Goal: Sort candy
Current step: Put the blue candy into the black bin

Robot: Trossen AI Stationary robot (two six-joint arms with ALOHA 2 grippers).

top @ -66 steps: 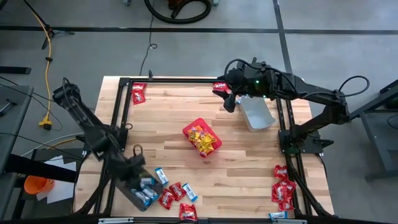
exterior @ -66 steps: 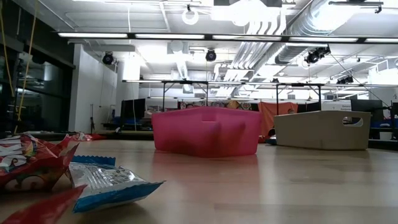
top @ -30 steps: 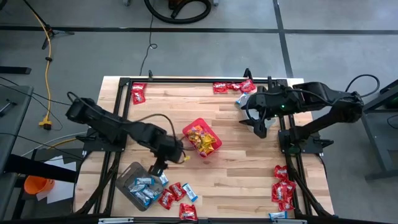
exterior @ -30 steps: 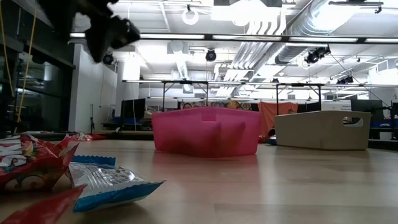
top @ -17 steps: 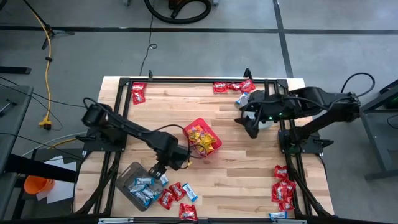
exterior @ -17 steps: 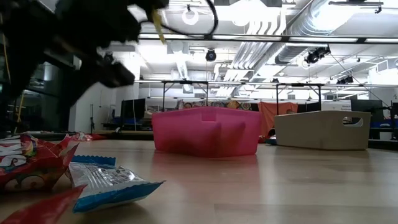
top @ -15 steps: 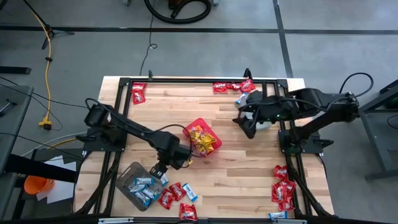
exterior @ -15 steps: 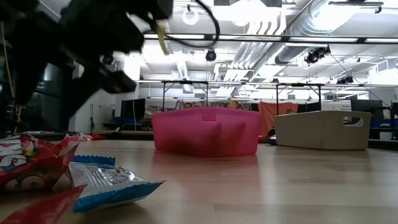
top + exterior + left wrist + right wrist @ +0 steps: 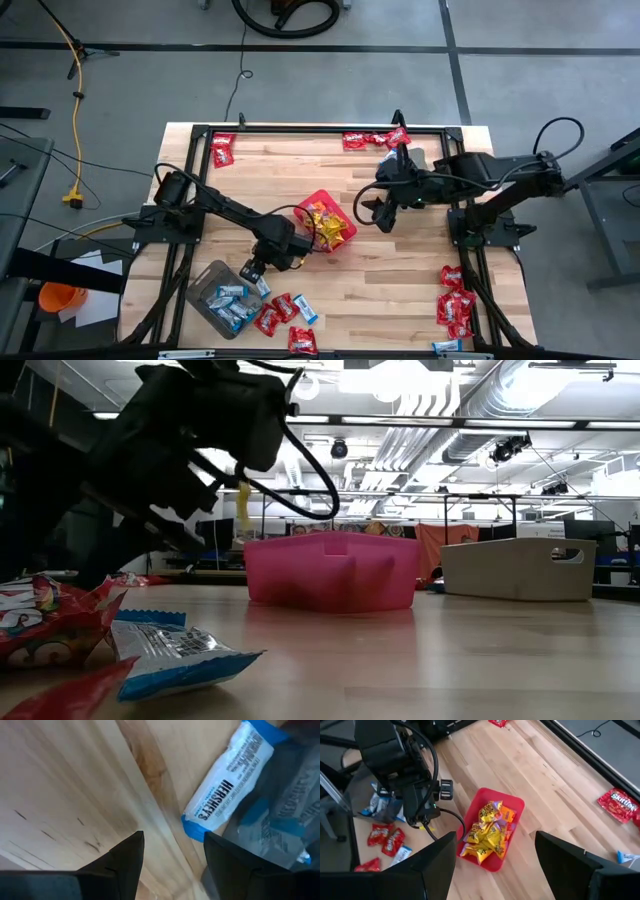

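Both my tools spread and empty beside the red bin (image 9: 325,222).
My left tool (image 9: 251,270) hangs between that bin and the grey tub (image 9: 222,298), over a blue-and-white candy (image 9: 227,785); my right tool (image 9: 383,213) hovers beside the bin, which holds yellow candy (image 9: 487,829).

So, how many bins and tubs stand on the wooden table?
3: red square plastic bin at centre; grey plastic tub toward the left arm's side; pale tub right of it, mostly hidden overhead.
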